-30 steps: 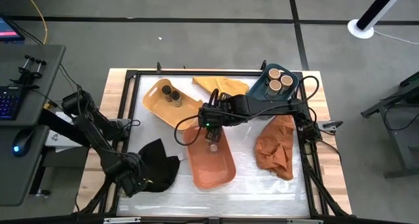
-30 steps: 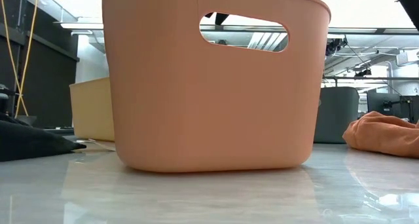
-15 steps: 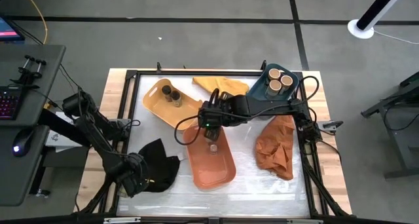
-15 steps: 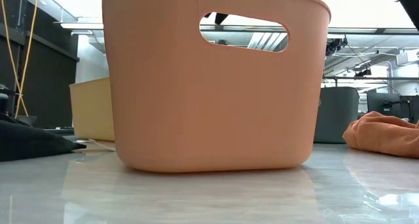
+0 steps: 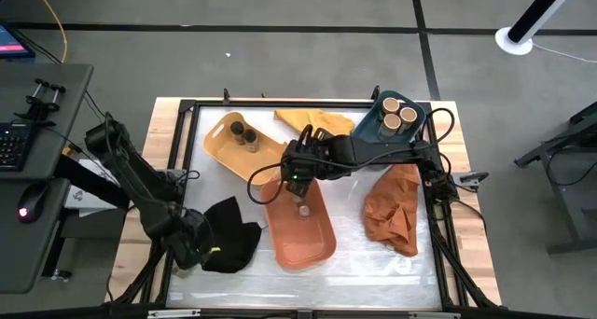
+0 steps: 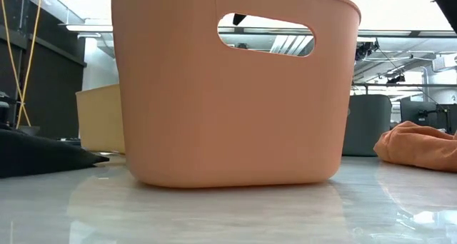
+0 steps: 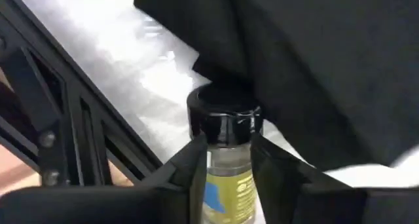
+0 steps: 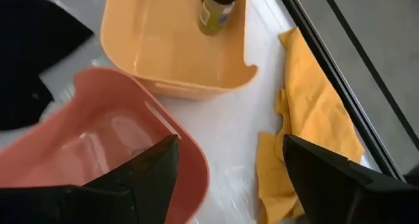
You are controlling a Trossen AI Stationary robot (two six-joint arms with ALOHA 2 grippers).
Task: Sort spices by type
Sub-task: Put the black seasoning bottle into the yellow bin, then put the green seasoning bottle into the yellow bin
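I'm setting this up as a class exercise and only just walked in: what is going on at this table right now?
A two-armed robot is sorting small spice jars into plastic tubs. The left gripper, by the black cloth near the table's front left corner, has its fingers around a black-capped jar. The right gripper hangs open over the orange tub, which holds one jar. Two dark jars stand in the yellow tub, and three tan-topped jars sit in the blue tub.

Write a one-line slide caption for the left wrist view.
Left pincer closing around a black-capped spice jar beside the black cloth.
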